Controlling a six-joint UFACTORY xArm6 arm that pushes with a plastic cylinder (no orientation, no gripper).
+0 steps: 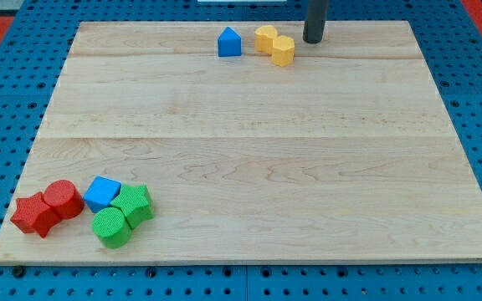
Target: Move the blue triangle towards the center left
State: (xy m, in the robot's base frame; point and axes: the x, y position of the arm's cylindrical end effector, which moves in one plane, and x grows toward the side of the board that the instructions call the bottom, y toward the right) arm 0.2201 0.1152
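Counted eight blocks on one wooden board [258, 167]: two blue, two yellow, two red, two green. By shape, one blue triangle [229, 42], one blue cube [101, 193], plus what looked like two stars and two cylinders.

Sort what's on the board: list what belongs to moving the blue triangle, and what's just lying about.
Belongs to the job:
blue triangle, near the view's top
my tip, to the view's right of it, beyond the yellow blocks

Just lying about:
two yellow blocks
blue cube
red cylinder
red star
green cylinder
green star
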